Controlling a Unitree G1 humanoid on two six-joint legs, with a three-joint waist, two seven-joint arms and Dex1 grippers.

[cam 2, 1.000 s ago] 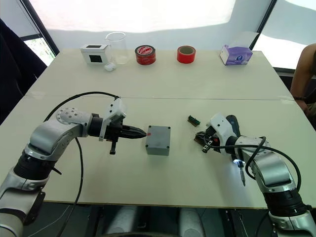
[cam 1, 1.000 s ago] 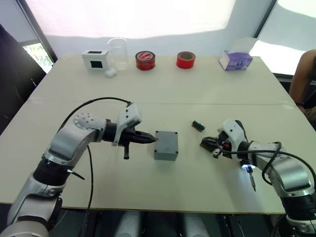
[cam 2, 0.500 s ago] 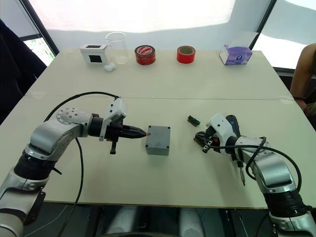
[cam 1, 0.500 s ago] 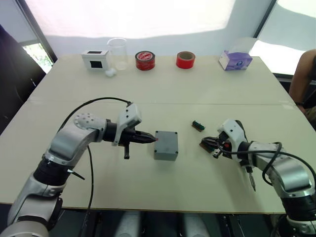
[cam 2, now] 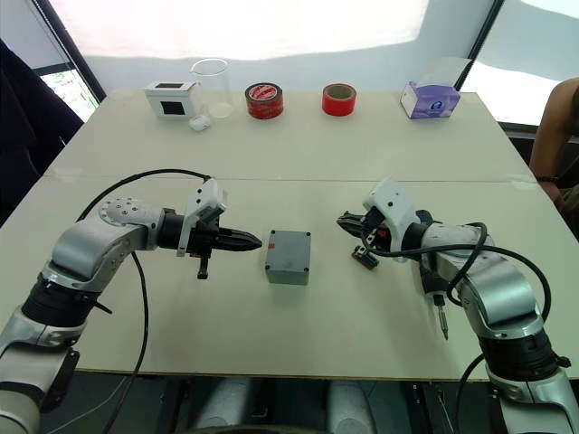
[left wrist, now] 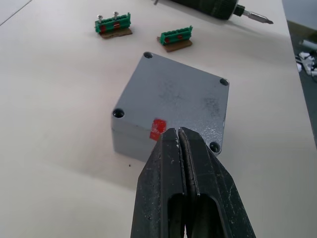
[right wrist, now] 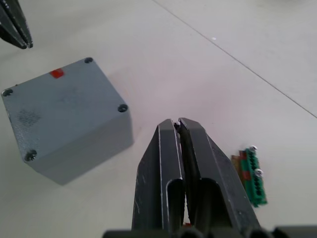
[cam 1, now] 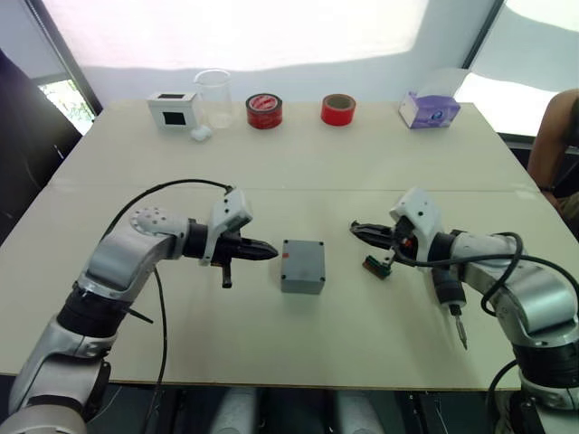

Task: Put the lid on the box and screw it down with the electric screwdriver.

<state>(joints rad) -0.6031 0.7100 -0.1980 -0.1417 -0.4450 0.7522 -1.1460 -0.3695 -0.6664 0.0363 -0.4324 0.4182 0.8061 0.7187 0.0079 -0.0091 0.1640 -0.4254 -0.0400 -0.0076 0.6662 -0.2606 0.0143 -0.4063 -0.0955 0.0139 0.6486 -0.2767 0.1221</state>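
The left pincer [cam 1: 269,252] has its two black fingers pressed together, gripping nothing; its tip hovers just beside the box [cam 1: 302,266], at the box's 9 o'clock, close to a small red mark on that edge. The lid [left wrist: 176,101] already sits on the box — four corner screw holes show on its flat grey face.

The right pincer [cam 1: 359,229] is also closed, but on a small screw at its fingertips, pointing toward the box from its 3 o'clock side, a little apart from it. Just below its fingers lies a small green connector block [cam 1: 376,266] on the worktop [cam 1: 317,163]; the left wrist view shows a second green block [left wrist: 114,24] beside it.

The electric screwdriver [cam 1: 450,297] lies on the worktop by the right forearm, at about 4 o'clock from the box and well apart from it, bit pointing toward the near edge.

Along the far edge stand a white box with a black screen [cam 1: 172,109], a clear cup [cam 1: 213,97], two red tape rolls [cam 1: 264,110] and a purple tissue box [cam 1: 428,111].
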